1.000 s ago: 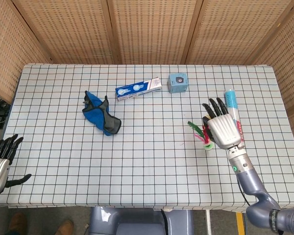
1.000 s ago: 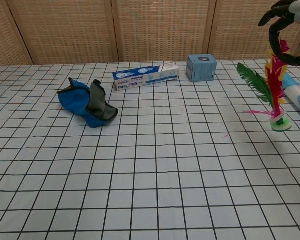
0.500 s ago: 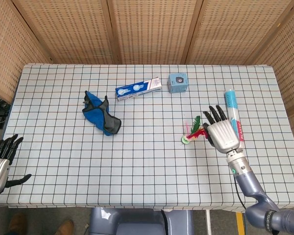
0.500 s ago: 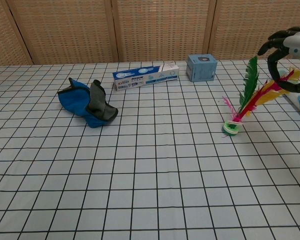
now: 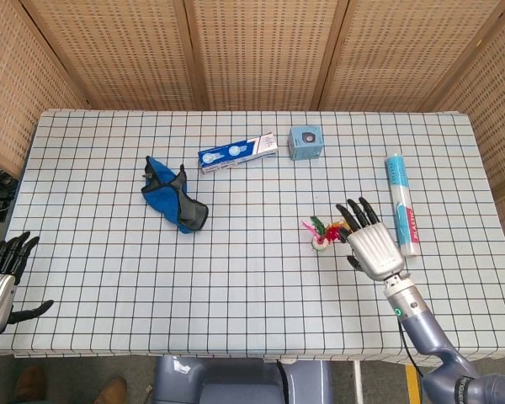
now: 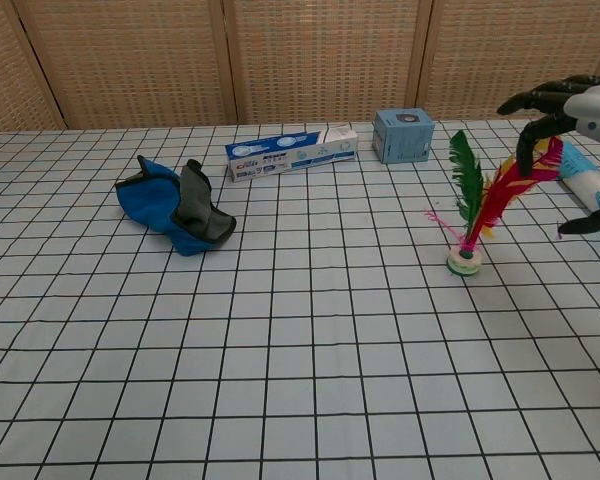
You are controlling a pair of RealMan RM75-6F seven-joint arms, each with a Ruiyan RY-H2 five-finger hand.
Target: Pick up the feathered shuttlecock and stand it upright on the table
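Observation:
The feathered shuttlecock (image 6: 467,225) stands on its white and green base (image 6: 464,263) on the checked table, right of centre. Its green feather points up, while the red and yellow feathers lean right toward my right hand (image 6: 580,105). That hand hovers just right of it, fingers spread and thumb apart, fingertips close to the red feather tips and holding nothing. From the head view the shuttlecock (image 5: 321,234) sits just left of the right hand (image 5: 370,244). My left hand (image 5: 0,278) hangs open off the table's near left corner.
A blue and white tube (image 5: 401,202) lies right of the right hand. A blue and grey cloth (image 5: 172,195) lies left of centre. At the back are a long toothpaste box (image 5: 236,152) and a small blue box (image 5: 305,142).
The right hand carried the shuttlecock leftward, set its base down and let go of the feathers. The shuttlecock went from tilted to nearly upright. The hand drew back toward the near edge.

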